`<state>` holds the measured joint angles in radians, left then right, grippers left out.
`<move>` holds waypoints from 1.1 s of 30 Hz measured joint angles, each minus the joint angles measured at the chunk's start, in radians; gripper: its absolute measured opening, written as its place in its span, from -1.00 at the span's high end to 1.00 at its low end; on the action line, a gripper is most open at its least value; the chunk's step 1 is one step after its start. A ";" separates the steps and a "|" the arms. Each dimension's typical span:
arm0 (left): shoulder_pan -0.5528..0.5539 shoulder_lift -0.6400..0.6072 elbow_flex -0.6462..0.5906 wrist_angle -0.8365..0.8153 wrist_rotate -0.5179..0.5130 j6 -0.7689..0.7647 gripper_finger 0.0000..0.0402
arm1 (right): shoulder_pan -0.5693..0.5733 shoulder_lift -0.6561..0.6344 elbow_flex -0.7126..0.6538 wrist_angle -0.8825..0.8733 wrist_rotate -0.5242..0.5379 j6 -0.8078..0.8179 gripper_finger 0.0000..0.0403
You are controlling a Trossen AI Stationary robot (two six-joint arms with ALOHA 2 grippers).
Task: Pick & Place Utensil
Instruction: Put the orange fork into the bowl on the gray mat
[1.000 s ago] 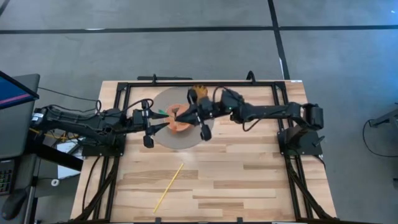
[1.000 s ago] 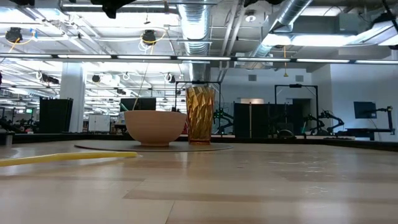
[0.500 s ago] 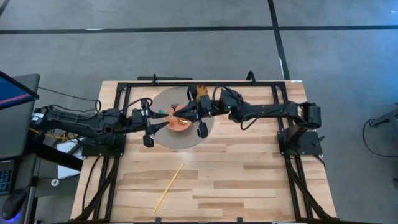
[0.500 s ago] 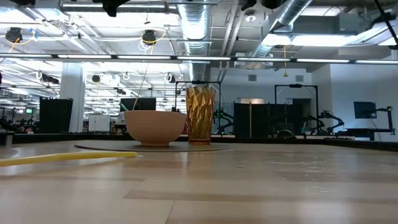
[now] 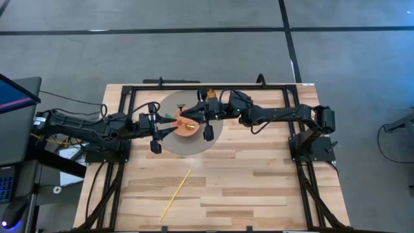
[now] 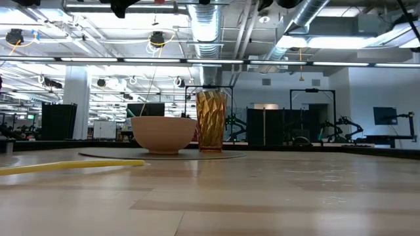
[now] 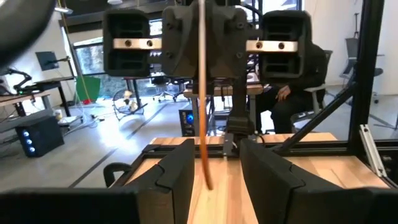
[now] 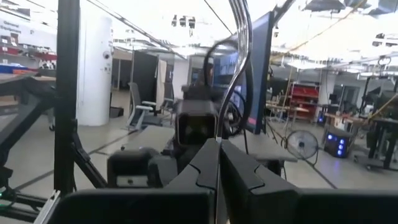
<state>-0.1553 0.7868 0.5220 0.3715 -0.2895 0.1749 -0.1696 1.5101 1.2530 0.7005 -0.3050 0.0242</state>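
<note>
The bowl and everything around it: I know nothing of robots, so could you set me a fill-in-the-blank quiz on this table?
1. The bowl sits on a round grey ___.
2. The amber glass beside it stands ___ (upright or tipped).
3. The left end effector is ___ (open or shut).
4. The thin orange stick is gripped by the ___ end effector.
5. The yellow stick lies on the wooden ___, off the mat.

Missing words: mat; upright; open; right; table
</note>
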 joint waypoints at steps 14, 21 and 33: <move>0.027 0.041 0.000 0.025 -0.006 0.003 0.35 | -0.002 0.000 0.000 0.044 -0.008 0.052 0.99; 0.027 0.041 0.000 0.053 0.004 0.018 0.48 | -0.003 0.000 0.000 0.055 -0.008 -0.020 0.99; 0.027 0.041 0.000 0.089 0.007 0.035 0.94 | -0.003 0.000 0.000 0.060 -0.010 -0.035 0.99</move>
<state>-0.1280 0.8276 0.5220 0.4603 -0.2825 0.2096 -0.1722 1.5101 1.2530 0.7601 -0.3149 -0.0105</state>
